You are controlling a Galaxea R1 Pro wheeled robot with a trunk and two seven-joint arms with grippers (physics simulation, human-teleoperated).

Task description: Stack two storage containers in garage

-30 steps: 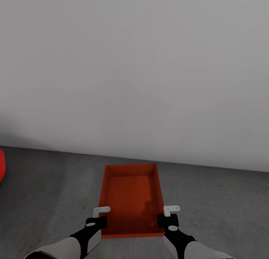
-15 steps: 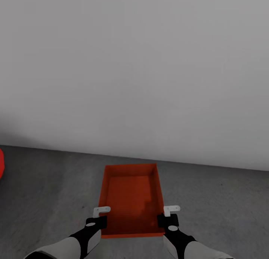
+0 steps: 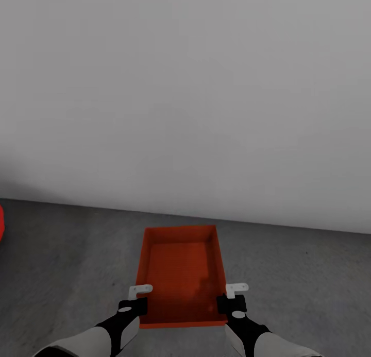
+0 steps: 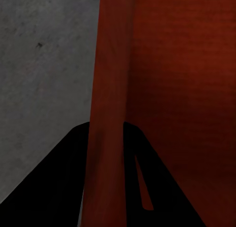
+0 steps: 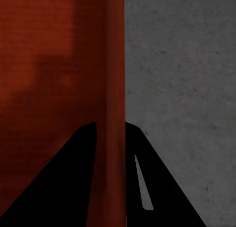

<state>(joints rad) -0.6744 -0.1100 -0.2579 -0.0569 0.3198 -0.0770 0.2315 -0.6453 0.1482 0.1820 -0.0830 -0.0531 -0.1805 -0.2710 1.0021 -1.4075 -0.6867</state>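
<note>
One orange-red storage container (image 3: 180,269) sits between my two arms over the dark grey concrete floor (image 3: 67,254) of the garage, its open top up and nothing inside. My left gripper (image 3: 140,295) is shut on its left side wall (image 4: 110,89), a black finger on each face. My right gripper (image 3: 229,295) is shut the same way on its right side wall (image 5: 110,89). Whether the container rests on the floor or hangs just above it cannot be told. The other container is out of view.
A bare grey wall (image 3: 185,99) rises straight ahead, just beyond the container's far end. A sliver of something red (image 3: 1,223) shows at the left edge above the floor. Concrete stretches to both sides of the container.
The red sliver at the left edge has shrunk a little, so the view has drifted slightly. The container and both grippers keep the same places in the picture.
</note>
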